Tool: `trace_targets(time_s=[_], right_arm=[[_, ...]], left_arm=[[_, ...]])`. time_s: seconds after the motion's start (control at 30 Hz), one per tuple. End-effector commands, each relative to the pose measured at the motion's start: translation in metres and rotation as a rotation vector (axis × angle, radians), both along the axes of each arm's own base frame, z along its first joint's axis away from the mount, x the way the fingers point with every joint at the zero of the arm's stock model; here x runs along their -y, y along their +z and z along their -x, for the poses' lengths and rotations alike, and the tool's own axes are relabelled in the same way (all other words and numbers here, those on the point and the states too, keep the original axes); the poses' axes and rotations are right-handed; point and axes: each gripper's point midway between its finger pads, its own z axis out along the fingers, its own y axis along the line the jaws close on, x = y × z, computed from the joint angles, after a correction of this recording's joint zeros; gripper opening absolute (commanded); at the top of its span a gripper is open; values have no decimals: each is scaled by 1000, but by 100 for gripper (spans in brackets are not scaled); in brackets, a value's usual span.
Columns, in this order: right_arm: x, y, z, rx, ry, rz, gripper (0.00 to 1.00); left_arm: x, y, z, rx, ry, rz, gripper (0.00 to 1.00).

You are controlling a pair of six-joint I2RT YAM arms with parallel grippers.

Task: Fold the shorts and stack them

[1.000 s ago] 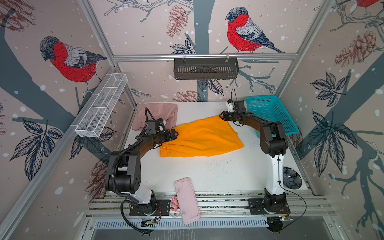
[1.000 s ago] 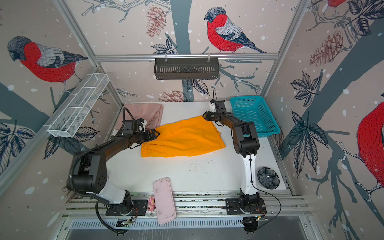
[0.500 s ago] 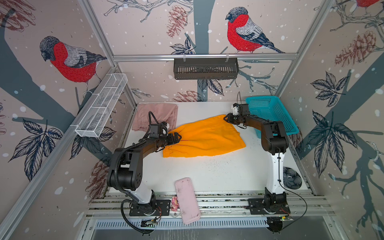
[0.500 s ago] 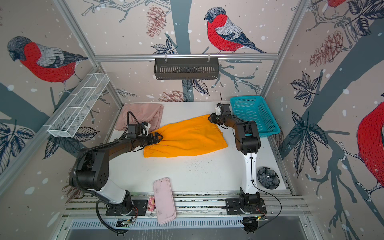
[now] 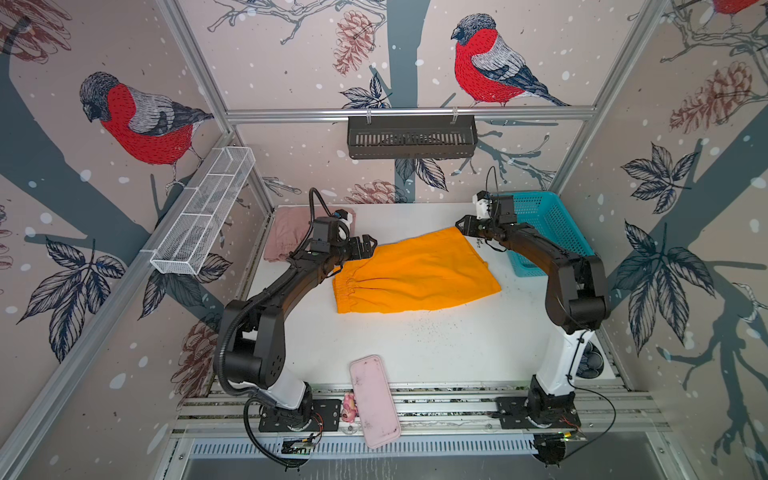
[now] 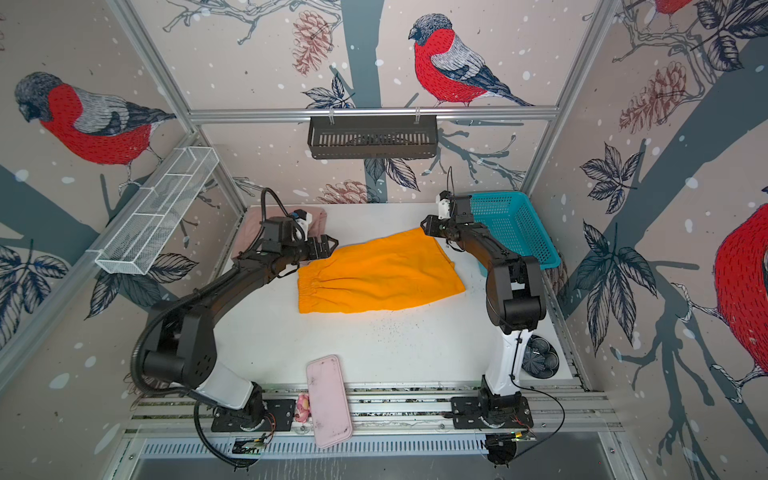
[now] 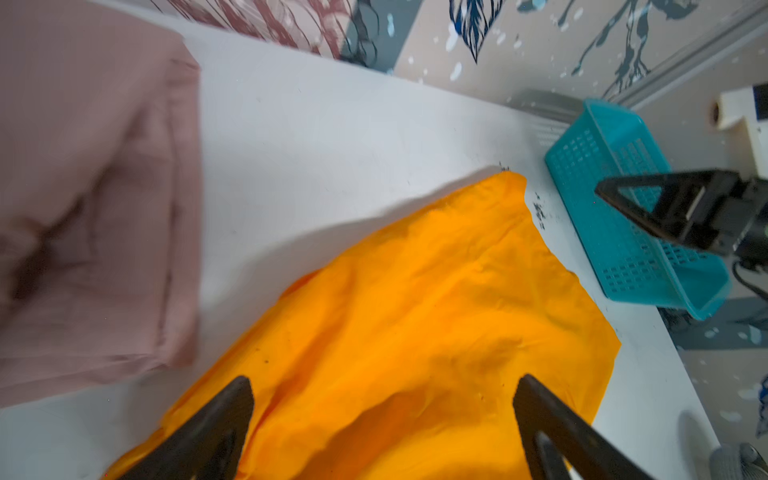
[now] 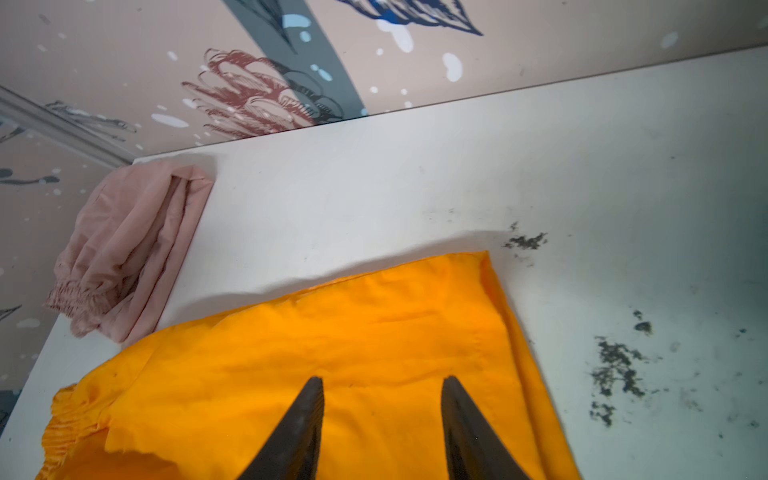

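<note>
Free room between the left fingers (image 7: pixel 216 424) and between the right fingers (image 8: pixel 303 424), with only flat orange shorts (image 8: pixel 332 353) beneath. Clear ahead of the right fingers over bare table (image 8: pixel 374 187). Hemmed beside the left fingers by pink shorts (image 7: pixel 83 187); behind the right fingers by the teal basket (image 5: pixel 557 220).

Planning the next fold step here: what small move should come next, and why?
Probably lower the left pincer onto the waistband end of the orange shorts and close on it, to fold them shorter. It and the right pincer stand open, holding nothing, and the orange shorts lie flat, longer than the folded pink shorts near them.
</note>
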Motion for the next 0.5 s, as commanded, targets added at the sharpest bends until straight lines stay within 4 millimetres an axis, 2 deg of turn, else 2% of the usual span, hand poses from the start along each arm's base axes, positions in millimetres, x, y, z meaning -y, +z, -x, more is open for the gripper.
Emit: trace_targets(time_s=[0.0, 0.13, 0.23, 0.33, 0.47], right_arm=[[-17, -13, 41, -54, 56, 87, 49], [-51, -25, 96, -90, 128, 105, 50], [-71, -47, 132, -141, 185, 117, 49], [-73, -71, 155, -186, 196, 124, 49], [-65, -101, 168, -228, 188, 143, 48]], left_arm=[[-35, 5, 14, -51, 138, -110, 98], [-53, 17, 36, -49, 214, -86, 98], [-61, 15, 51, -8, 248, -36, 98], [-65, 12, 64, 30, 257, 4, 98], [-67, 5, 77, 38, 251, 5, 98]])
